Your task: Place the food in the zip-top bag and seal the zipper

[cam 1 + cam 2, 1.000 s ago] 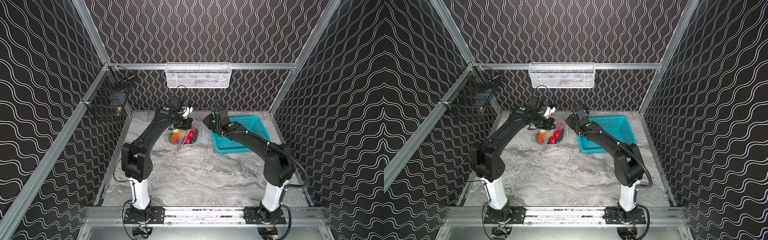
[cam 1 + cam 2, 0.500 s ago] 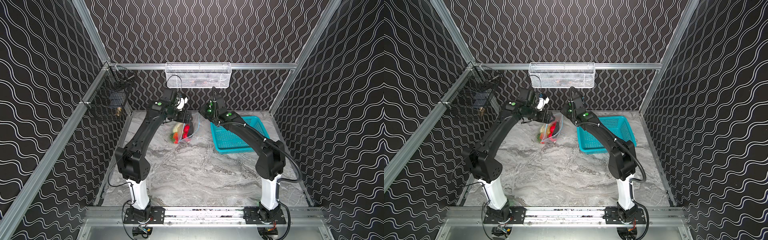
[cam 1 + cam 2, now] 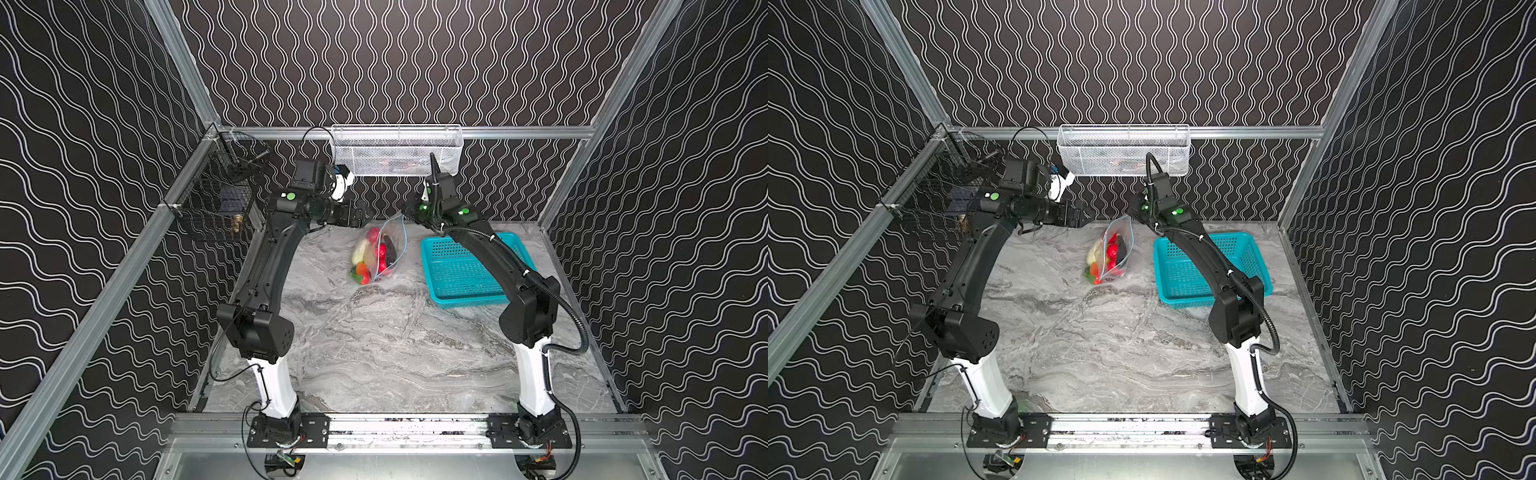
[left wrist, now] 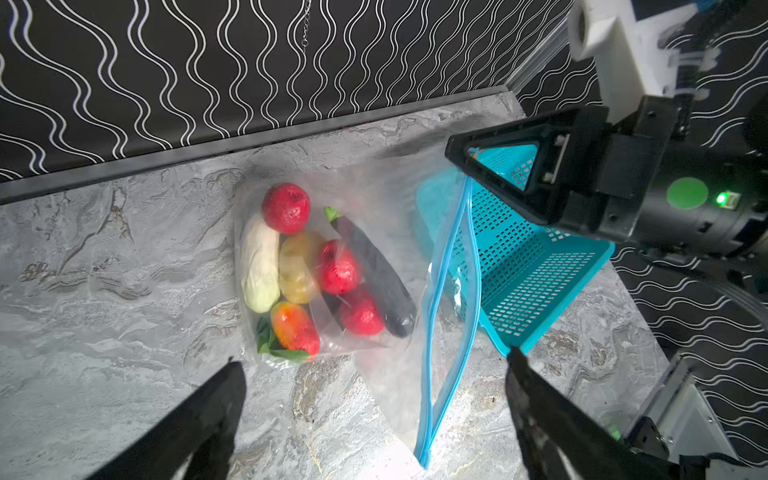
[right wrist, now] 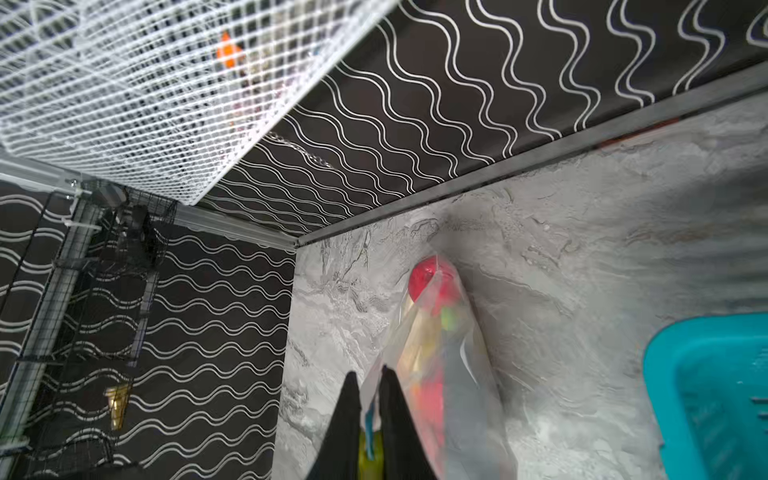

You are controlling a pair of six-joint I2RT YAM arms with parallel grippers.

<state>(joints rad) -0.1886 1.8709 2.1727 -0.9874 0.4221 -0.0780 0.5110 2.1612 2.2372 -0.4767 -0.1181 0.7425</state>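
The zip-top bag (image 3: 388, 259) (image 3: 1117, 253) hangs by one top corner from my right gripper (image 3: 405, 215) (image 5: 368, 372), which is shut on the zipper end. The food (image 4: 316, 270) sits inside: red round fruits, a white oblong one, a yellow one, a dark one and an orange-red one. The bag's lower end looks to rest on the table. The light-blue zipper (image 4: 440, 291) runs as two strips that stand apart. My left gripper (image 3: 365, 217) (image 4: 372, 359) is open, left of the bag and holding nothing.
A teal perforated basket (image 3: 465, 270) (image 3: 1187, 270) stands right of the bag, under my right arm. On the back wall hangs a white wire basket (image 3: 395, 151) (image 5: 145, 83), with a black wire rack (image 3: 216, 195) at the left wall.
Both arms lifted the bag's top end higher. My left gripper opened and let go of it, and the bag now hangs from the right gripper alone.
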